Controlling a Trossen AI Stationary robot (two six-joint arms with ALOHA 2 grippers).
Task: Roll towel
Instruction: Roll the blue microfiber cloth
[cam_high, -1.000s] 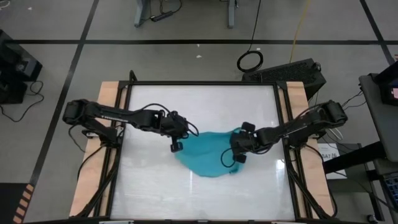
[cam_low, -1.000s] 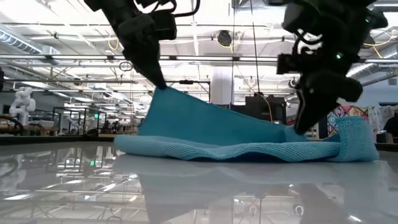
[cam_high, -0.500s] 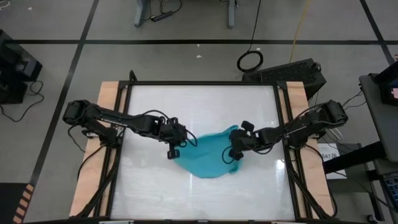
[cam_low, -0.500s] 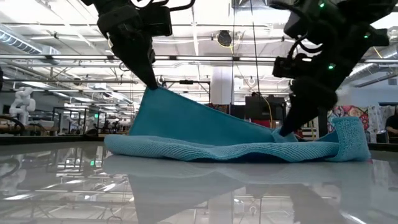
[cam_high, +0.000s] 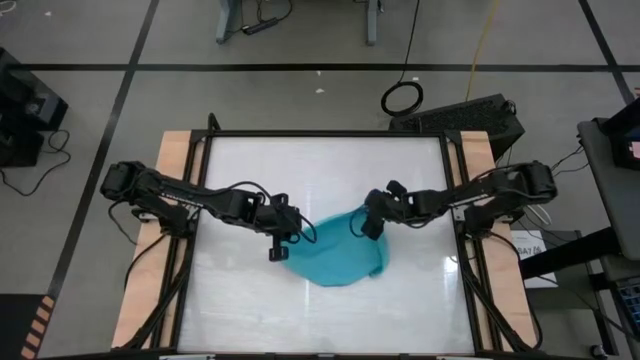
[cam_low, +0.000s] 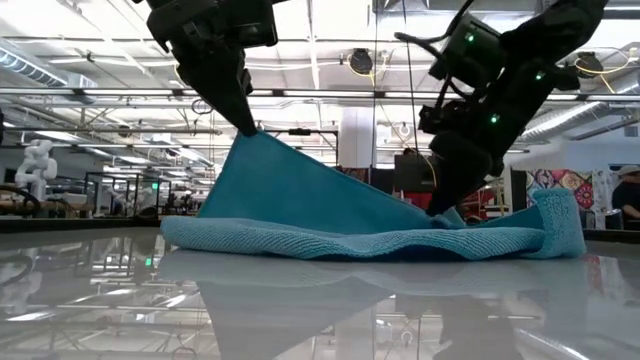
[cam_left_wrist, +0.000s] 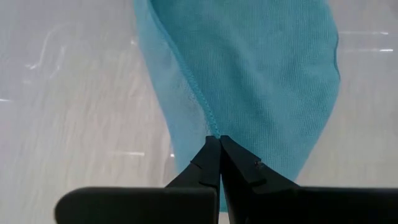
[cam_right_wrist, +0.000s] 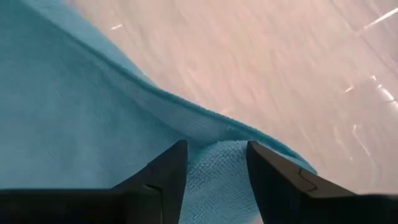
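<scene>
Here, left pincer (cam_left_wrist: 217, 144) clamped on towel (cam_high: 335, 250) edge, lifting it; right pincer (cam_right_wrist: 214, 163) parted astride opposite edge, nearer counter (cam_high: 320, 170).

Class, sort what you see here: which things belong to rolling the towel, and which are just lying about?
Part of the job:
- towel, one edge lifted off the table
- left gripper, shut on the towel's edge
- right gripper, fingers apart at the towel's other side

Just lying about:
- cable coil on the floor
- black case behind the table
</scene>
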